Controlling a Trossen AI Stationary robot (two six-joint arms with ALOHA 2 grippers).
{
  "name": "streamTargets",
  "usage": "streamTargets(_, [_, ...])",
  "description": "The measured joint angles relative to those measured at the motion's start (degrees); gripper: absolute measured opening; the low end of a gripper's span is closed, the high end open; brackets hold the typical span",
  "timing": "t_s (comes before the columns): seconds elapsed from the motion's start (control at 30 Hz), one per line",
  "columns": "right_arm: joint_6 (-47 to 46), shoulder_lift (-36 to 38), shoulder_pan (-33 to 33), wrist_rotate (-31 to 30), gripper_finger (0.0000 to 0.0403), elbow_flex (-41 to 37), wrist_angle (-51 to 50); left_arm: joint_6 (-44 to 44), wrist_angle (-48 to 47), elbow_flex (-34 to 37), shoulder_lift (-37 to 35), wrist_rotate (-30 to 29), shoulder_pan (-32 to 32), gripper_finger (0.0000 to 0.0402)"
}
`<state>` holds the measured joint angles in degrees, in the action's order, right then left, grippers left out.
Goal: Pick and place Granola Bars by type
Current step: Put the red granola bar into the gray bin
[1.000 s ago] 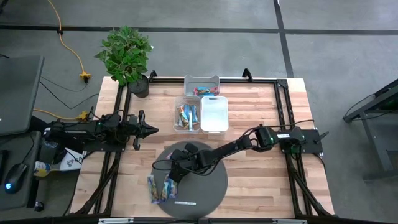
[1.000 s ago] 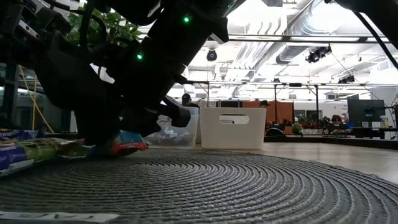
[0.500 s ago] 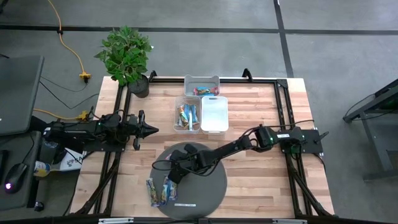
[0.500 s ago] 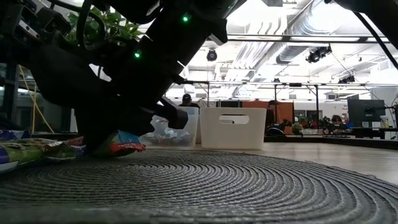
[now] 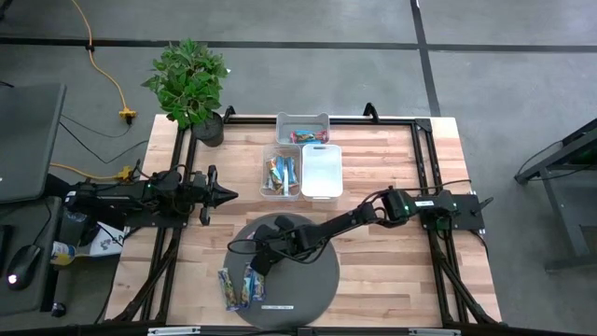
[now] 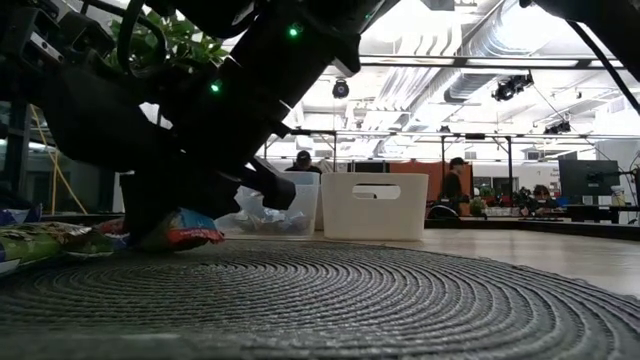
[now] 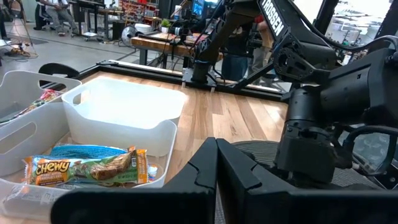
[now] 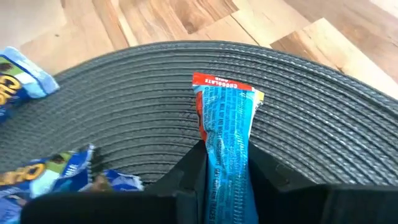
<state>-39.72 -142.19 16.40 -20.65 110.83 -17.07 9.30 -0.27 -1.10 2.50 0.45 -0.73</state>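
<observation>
My right gripper [image 5: 260, 262] reaches from the table's right onto the round dark mat [image 5: 312, 280] and is shut on a red-and-blue granola bar [image 8: 225, 118], which the low view shows as the red bar [image 6: 188, 229] at mat level. Several more bars [image 5: 238, 286] lie flat on the mat's left part, among them blue ones [image 8: 68, 171]. The clear bin [image 5: 282, 175] holds several bars, and the far clear bin [image 5: 303, 131] holds red ones. My left gripper [image 5: 229, 194] is shut and waits left of the bins, above the table. My right gripper pinches the granola bar's rear part [image 8: 227, 163] between its two fingers [image 8: 191, 171]. It comes slanting down from the table's right. The bar lies along the fingers and sticks out ahead, its free end [image 8: 222, 84] over the mat. The low view shows its underside at the mat's surface.
A white bin [image 5: 321, 171] stands right of the clear bin. A thin white label strip [image 5: 277, 305] lies at the mat's near edge. A potted plant [image 5: 189, 84] stands at the far left corner. Bare wood lies right of the mat. People show in the room behind.
My right gripper, now shut on the bar, has shifted a little toward the table's left edge, low over the mat. In the low view the bars lying beside it have shifted the same way.
</observation>
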Motion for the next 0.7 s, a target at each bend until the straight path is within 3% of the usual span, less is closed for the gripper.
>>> streamTargets(0.37, [1.22, 1.25, 0.0, -0.34, 0.0062, -0.02, 2.13, 0.01, 0.0, 0.02, -0.01, 0.0, 0.01, 0.0])
streamTargets(0.7, [7.26, 7.67, 0.0, -8.06, 0.0062, 0.0, 1.92, 0.01, 0.0, 0.01, -0.01, 0.0, 0.01, 0.0])
